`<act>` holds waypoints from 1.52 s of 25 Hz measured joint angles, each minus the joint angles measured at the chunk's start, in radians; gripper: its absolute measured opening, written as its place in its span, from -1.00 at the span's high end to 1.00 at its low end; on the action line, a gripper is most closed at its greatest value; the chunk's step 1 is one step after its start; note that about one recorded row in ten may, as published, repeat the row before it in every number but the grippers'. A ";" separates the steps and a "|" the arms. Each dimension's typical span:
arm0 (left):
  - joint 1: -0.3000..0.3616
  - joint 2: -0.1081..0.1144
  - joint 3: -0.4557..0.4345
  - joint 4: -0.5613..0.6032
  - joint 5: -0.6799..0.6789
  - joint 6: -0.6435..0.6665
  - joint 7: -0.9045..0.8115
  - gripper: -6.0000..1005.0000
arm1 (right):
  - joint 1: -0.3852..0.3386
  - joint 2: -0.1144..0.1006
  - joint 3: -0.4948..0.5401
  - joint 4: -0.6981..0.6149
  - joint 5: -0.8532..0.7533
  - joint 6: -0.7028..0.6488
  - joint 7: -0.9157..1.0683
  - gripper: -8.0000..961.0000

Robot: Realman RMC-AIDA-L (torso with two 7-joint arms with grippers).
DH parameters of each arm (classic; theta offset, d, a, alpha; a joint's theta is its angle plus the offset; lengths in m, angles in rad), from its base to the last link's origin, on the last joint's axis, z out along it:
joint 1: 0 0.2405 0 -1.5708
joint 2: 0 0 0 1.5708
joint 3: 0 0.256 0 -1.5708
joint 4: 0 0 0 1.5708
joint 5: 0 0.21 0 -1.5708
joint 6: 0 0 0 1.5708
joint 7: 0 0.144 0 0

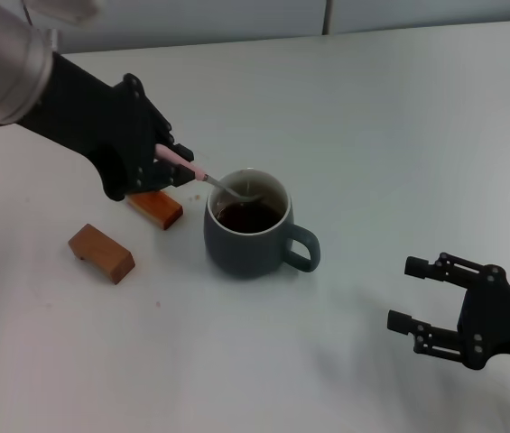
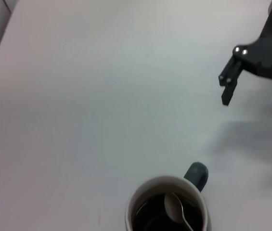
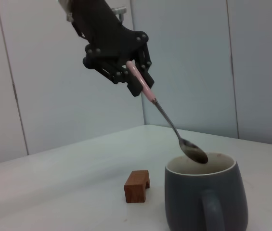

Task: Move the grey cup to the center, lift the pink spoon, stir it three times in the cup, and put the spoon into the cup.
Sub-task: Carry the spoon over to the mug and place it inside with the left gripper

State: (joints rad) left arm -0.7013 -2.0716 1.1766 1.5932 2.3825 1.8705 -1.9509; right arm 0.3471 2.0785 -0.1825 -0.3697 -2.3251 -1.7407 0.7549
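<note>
Tabletop (image 1: 399, 117), a broad pale white surface, carried everything in view. Over its left side the black left gripper (image 1: 175, 162) hung above the surface on its dark arm, its fingers closed on the pale pink handle of the slim pink spoon (image 1: 208, 179), which slanted down toward the middle of the table. The black right gripper (image 1: 414, 294) rested idle near the front right corner, well apart from the mug, its two fingers spread wide and holding nothing. Near the middle of the table stood the grey cup (image 1: 247, 242), a stout dark blue-grey ceramic mug with a white inner wall, dark brown liquid inside and a loop handle turned toward the right edge. Two brown rectangular wooden blocks lay to the cup's left: one block (image 1: 101, 253) nearer the front edge and apart from the cup, the other block (image 1: 156, 207) just beside the cup, under the left gripper. The spoon's silver metal bowl (image 3: 194, 152) was level with the cup's rim, over the opening; whether it touched the liquid could not be told.
</note>
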 joint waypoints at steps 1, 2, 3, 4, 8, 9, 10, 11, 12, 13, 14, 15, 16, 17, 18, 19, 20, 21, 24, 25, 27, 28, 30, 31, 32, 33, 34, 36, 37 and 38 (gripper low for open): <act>-0.007 -0.001 0.019 0.001 0.014 -0.003 -0.006 0.68 | -0.001 0.000 0.000 0.000 0.000 0.000 0.000 -0.57; -0.012 -0.001 0.039 0.003 0.025 -0.008 -0.013 0.68 | -0.001 0.000 0.000 0.001 0.000 0.000 0.000 -0.57; -0.018 -0.001 0.062 0.005 0.040 -0.014 -0.019 0.68 | -0.001 0.000 0.000 0.002 0.000 0.000 0.000 -0.57; -0.022 -0.002 0.081 0.005 0.053 -0.020 -0.023 0.67 | -0.002 0.000 0.000 0.004 0.000 0.000 0.000 -0.57; -0.043 -0.004 0.167 0.006 0.117 -0.050 -0.049 0.67 | -0.003 0.000 0.000 0.005 0.000 -0.001 0.000 -0.57; -0.048 -0.005 0.191 0.005 0.132 -0.056 -0.056 0.67 | -0.003 0.000 0.000 0.006 0.000 0.000 0.000 -0.57; -0.053 -0.006 0.209 0.004 0.145 -0.061 -0.061 0.67 | -0.003 0.000 0.000 0.006 0.000 0.000 0.000 -0.57; -0.053 -0.006 0.209 0.004 0.145 -0.061 -0.061 0.67 | -0.003 0.000 0.000 0.006 0.000 -0.001 0.000 -0.57; -0.060 -0.007 0.230 0.002 0.157 -0.065 -0.068 0.66 | -0.003 0.000 0.000 0.007 0.000 0.000 0.000 -0.57; -0.067 -0.007 0.252 -0.001 0.163 -0.067 -0.075 0.66 | -0.004 0.000 0.000 0.007 0.000 0.000 0.000 -0.57; -0.067 -0.007 0.252 -0.001 0.163 -0.067 -0.075 0.66 | -0.004 0.000 0.000 0.007 0.000 0.000 0.000 -0.57; -0.067 -0.007 0.252 -0.001 0.163 -0.067 -0.075 0.66 | -0.003 0.000 0.000 0.007 0.000 0.000 0.000 -0.57; -0.086 -0.007 0.310 -0.012 0.204 -0.080 -0.097 0.66 | -0.003 0.000 0.000 0.007 0.000 0.000 0.000 -0.57; -0.088 -0.007 0.317 -0.013 0.210 -0.081 -0.099 0.66 | -0.002 0.000 0.000 0.007 0.000 0.000 0.000 -0.57; -0.091 -0.007 0.322 -0.013 0.214 -0.083 -0.100 0.66 | -0.001 0.000 0.000 0.008 0.000 0.000 0.000 -0.57; -0.094 -0.007 0.327 -0.014 0.217 -0.084 -0.101 0.66 | 0.000 0.000 0.000 0.008 0.000 0.001 0.000 -0.57; -0.097 -0.007 0.330 -0.014 0.218 -0.085 -0.101 0.65 | 0.001 0.000 0.000 0.008 0.000 0.001 0.000 -0.57; -0.100 -0.007 0.332 -0.015 0.219 -0.084 -0.102 0.65 | 0.001 0.000 0.000 0.008 0.000 0.001 0.000 -0.57; -0.118 -0.007 0.346 -0.027 0.219 -0.070 -0.112 0.65 | 0.003 0.000 0.000 0.008 0.000 0.001 0.000 -0.57; -0.118 -0.007 0.346 -0.027 0.219 -0.070 -0.112 0.65 | 0.003 0.000 0.000 0.008 0.000 0.001 0.000 -0.57; -0.126 -0.007 0.353 -0.031 0.215 -0.056 -0.116 0.65 | 0.004 0.000 0.000 0.008 0.000 0.001 0.000 -0.57; -0.130 -0.008 0.355 -0.031 0.210 -0.050 -0.118 0.64 | 0.004 0.000 0.000 0.008 0.000 0.001 0.000 -0.57; -0.133 -0.008 0.356 -0.030 0.202 -0.048 -0.121 0.64 | 0.005 0.000 0.000 0.008 0.000 0.001 0.000 -0.57; -0.135 -0.008 0.356 -0.028 0.193 -0.048 -0.122 0.64 | 0.005 0.000 0.000 0.008 0.000 0.001 0.000 -0.57; -0.136 -0.008 0.357 -0.027 0.182 -0.051 -0.122 0.64 | 0.005 0.000 0.000 0.008 0.000 0.001 0.000 -0.57; -0.136 -0.008 0.357 -0.027 0.182 -0.051 -0.122 0.64 | 0.005 0.000 0.000 0.008 0.000 0.001 0.000 -0.57; -0.138 -0.008 0.357 -0.028 0.168 -0.056 -0.120 0.64 | 0.005 0.000 0.000 0.008 0.000 0.001 0.000 -0.57; -0.141 -0.008 0.363 -0.040 0.155 -0.086 -0.117 0.63 | 0.004 0.000 0.000 0.008 0.000 0.001 0.000 -0.57; -0.141 -0.008 0.368 -0.046 0.156 -0.099 -0.117 0.63 | 0.004 0.000 0.000 0.008 0.000 0.001 0.000 -0.57; -0.142 -0.009 0.379 -0.059 0.162 -0.122 -0.118 0.63 | 0.004 0.000 0.000 0.008 0.000 0.001 0.000 -0.57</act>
State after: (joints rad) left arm -0.8437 -2.0801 1.5553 1.5344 2.5440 1.7485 -2.0690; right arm 0.3506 2.0785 -0.1825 -0.3618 -2.3256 -1.7394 0.7550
